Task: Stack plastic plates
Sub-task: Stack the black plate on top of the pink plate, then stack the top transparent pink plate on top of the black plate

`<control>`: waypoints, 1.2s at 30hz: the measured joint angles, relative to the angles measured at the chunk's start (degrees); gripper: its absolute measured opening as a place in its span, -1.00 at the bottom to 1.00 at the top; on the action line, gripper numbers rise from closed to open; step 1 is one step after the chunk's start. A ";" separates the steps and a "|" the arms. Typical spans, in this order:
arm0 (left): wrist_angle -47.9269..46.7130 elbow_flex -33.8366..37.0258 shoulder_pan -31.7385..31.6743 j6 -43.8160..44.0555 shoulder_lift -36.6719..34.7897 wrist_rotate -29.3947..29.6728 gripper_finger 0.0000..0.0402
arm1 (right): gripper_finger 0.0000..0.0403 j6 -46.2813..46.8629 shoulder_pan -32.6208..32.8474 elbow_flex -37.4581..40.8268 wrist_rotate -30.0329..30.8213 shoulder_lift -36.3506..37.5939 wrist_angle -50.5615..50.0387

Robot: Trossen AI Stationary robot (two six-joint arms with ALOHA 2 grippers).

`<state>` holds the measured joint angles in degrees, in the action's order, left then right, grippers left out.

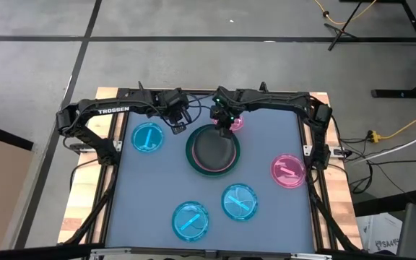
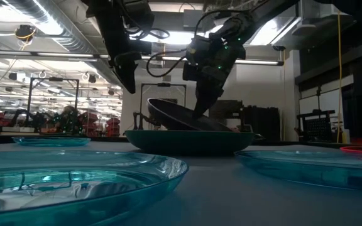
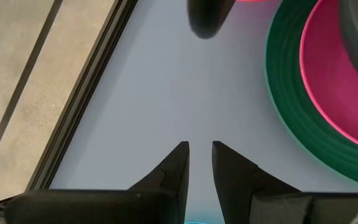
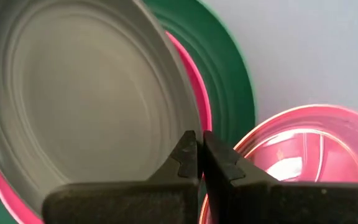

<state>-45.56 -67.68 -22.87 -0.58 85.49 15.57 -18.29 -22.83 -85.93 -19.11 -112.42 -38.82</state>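
A dark green plate (image 1: 191,157) lies at mid-table with an opaque pink plate (image 4: 199,99) inside it. A dark grey plate (image 1: 214,147) sits tilted on top of them. My right gripper (image 1: 224,124) is at the stack's far rim, shut on the grey plate. A small translucent pink plate (image 4: 303,149) lies flat on the table just behind it. My left gripper (image 1: 178,127) hovers over bare table left of the stack, slightly open and touching nothing. My right gripper pinches the dark grey plate's far rim (image 4: 186,121) between its two fingers, coming from above and the far side. The plate is tilted: in the low view one side (image 2: 156,103) stands raised, and the other rests in the plates below.
Three translucent cyan plates lie flat: one at the left (image 1: 148,137) and two near the front edge (image 1: 191,220) (image 1: 240,202). Another translucent pink plate (image 1: 289,170) lies at the right. Wooden table borders and arm bases flank the mat.
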 joint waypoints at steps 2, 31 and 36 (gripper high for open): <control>0.00 0.00 0.00 0.00 0.00 0.00 -0.68 | -1.00 0.00 0.00 -0.02 0.00 0.00 0.34; 0.00 0.00 0.00 0.09 0.00 0.00 -0.68 | -0.64 -0.18 -0.07 -0.02 -0.01 0.29 -0.36; 0.02 0.00 0.00 0.20 0.00 0.01 -0.68 | -0.64 -3.26 -0.07 -1.10 0.11 1.62 -2.15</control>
<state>-45.54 -67.68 -22.87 -0.38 85.49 15.58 -21.55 -22.90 -87.03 -19.00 -110.80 -40.97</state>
